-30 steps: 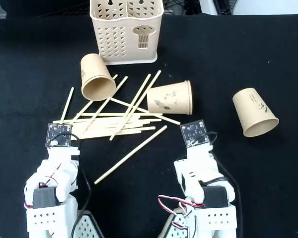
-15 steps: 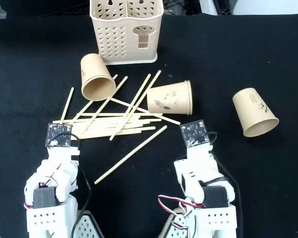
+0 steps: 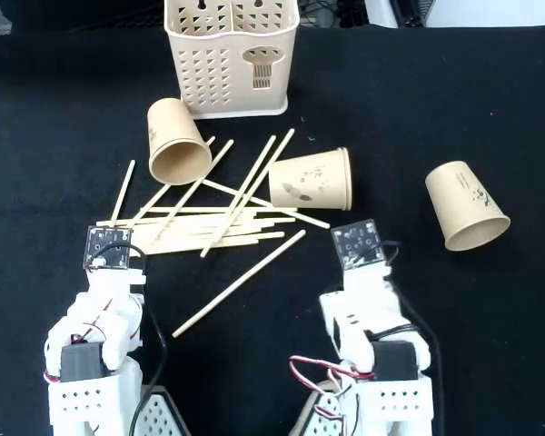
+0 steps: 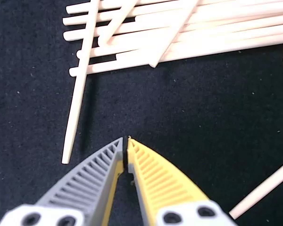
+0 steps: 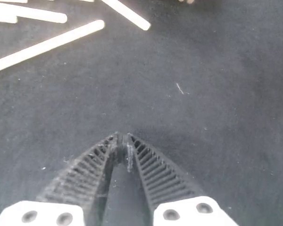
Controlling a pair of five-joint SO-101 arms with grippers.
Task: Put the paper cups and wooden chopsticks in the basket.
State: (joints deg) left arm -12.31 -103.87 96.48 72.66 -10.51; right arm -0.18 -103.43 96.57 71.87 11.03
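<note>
High view, item one: the basket (image 3: 220,77) is standing upright at the far side of the black table (image 3: 490,91). All the stock is lying outside it.

Paper cups, three, all lying on their sides:
- The first cup (image 3: 176,143) is resting just before the basket.
- The second cup (image 3: 313,179) is touching the chopstick pile (image 3: 200,222).
- The third cup (image 3: 465,205) is sitting well apart.

Wooden chopsticks: most are lying crossed in a loose heap between the cups and the arms, while one stray chopstick (image 3: 239,283) is lying alone, nearer the arms.

Left gripper (image 4: 126,146) is hovering near the heap with its fingers pressed together and empty. Right gripper (image 5: 122,141) is doing likewise over bare cloth.

Handling, as judged:
- The cups are probably light and thin-walled, so easily crushed — they are best pinched gently through the open rim.
- The sticks are likely stiff, smooth and prone to rolling — they are best taken mid-length, the stray one first.
</note>
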